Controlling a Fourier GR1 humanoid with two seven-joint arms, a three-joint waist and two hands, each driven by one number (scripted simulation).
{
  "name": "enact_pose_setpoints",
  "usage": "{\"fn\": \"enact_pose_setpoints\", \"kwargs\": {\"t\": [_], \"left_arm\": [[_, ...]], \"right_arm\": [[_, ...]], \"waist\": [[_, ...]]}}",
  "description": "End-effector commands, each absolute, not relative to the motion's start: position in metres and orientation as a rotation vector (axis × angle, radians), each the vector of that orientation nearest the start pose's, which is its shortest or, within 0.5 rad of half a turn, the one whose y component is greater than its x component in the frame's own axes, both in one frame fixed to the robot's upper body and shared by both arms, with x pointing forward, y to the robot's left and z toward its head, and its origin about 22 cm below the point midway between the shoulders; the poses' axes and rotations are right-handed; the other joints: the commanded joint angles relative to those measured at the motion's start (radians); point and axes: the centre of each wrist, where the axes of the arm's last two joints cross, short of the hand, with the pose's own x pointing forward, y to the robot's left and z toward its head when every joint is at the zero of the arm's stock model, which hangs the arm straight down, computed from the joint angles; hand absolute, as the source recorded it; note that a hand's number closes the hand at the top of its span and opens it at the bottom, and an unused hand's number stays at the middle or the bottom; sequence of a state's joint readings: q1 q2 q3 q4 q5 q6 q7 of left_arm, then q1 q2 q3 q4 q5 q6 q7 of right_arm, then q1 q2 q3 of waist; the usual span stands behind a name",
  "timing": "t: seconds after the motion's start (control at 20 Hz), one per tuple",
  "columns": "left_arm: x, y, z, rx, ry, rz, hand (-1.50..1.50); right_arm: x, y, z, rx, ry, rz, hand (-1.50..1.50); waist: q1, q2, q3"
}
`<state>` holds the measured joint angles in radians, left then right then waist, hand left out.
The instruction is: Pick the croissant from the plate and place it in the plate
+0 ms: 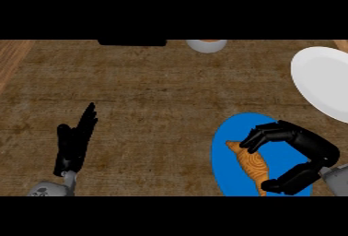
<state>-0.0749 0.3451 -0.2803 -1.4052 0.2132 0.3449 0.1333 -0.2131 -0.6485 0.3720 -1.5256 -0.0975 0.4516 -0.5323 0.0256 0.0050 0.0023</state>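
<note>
Curling over the blue plate (228, 152) near the surface's right edge, the right robot hand (299, 152) arches its fingers (262, 137) above and its thumb (289, 179) below, bracketing the croissant (250, 165) without plainly closing on it; whether any contact is made cannot be told. The croissant lies on the blue plate, long axis running toward the near edge. A white plate (323, 80) sits apart at the far right corner of the brown surface (156, 101). The left robot hand (75, 143) rests near the near left edge, fingers straight and pointing away, holding nothing. At the far edge stand a dark object (132, 42) and a pale rounded vessel (206, 45). No writing is legible.
</note>
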Motion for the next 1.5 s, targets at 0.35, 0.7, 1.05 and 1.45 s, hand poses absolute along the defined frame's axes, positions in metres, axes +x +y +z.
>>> {"fn": "enact_pose_setpoints", "kwargs": {"t": [0.35,0.7,1.05,1.45], "left_arm": [[0.245,0.244,-0.012,0.236,-1.301,-0.046,0.0],[0.252,0.249,-0.012,0.26,-1.277,-0.022,0.0],[0.247,0.234,-0.012,0.249,-1.295,-0.036,0.0],[0.247,0.25,-0.018,0.239,-1.286,-0.012,0.0]], "right_arm": [[0.302,-0.274,0.101,0.114,-1.768,1.745,-1.5],[0.284,-0.239,0.15,-0.019,-1.501,2.069,-1.5],[0.283,-0.218,0.129,-0.053,-1.235,2.194,-1.5],[0.286,-0.204,0.098,-0.079,-1.177,2.201,-1.5]], "waist": [[-0.001,-0.005,-0.001],[-0.028,-0.011,-0.004],[-0.025,-0.007,-0.003],[-0.023,-0.005,-0.002]]}}
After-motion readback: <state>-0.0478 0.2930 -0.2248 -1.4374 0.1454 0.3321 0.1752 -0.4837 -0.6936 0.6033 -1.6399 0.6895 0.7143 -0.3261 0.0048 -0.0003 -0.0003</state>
